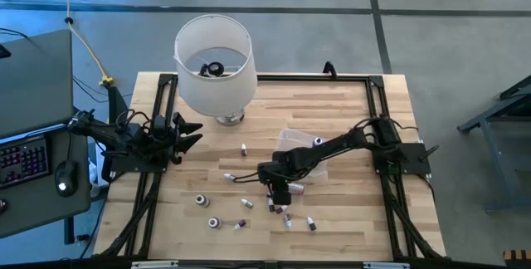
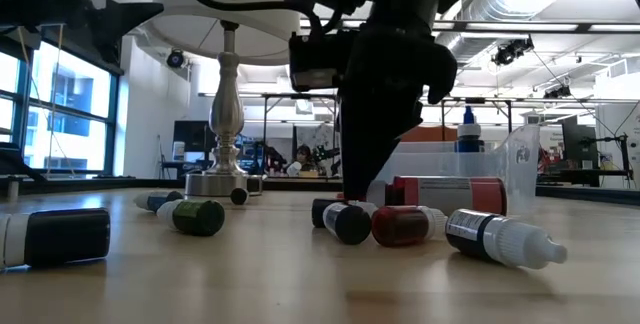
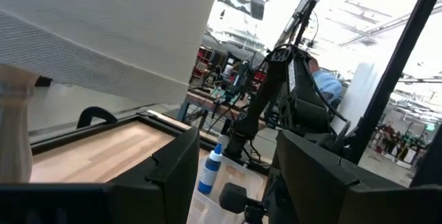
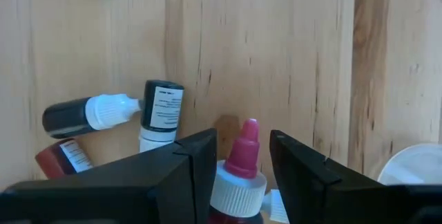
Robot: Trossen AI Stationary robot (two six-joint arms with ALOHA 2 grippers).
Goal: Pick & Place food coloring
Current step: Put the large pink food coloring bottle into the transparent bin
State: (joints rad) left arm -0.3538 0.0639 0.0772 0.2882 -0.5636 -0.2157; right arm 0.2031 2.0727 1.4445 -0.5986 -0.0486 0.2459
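Note:
Several small food coloring bottles (image 1: 243,149) lie scattered on the wooden table, with a cluster (image 1: 288,217) near the front middle. My right gripper (image 4: 242,144) points steeply down over that cluster, open, one finger on each side of a red bottle with a white cap (image 4: 237,189) and pink tip (image 4: 246,137). The bottle's body shows in part between the fingers. My left gripper (image 1: 189,134) waits open at the table's left edge, beside the lamp. My right gripper has its fingers close on both sides of the red bottle's white cap (image 4: 237,189), coming from above and slanting. The cap nearly fills the gap. I cannot tell whether either finger (image 4: 200,158) touches it.
A lamp with a big white shade (image 1: 213,61) stands at the far left on its metal foot (image 1: 230,119). A clear plastic tub (image 1: 300,143) sits under my right arm. Next to the gripper lie a black bottle (image 4: 90,113), a dark-labelled one (image 4: 160,113) and a red-brown one (image 4: 62,158).

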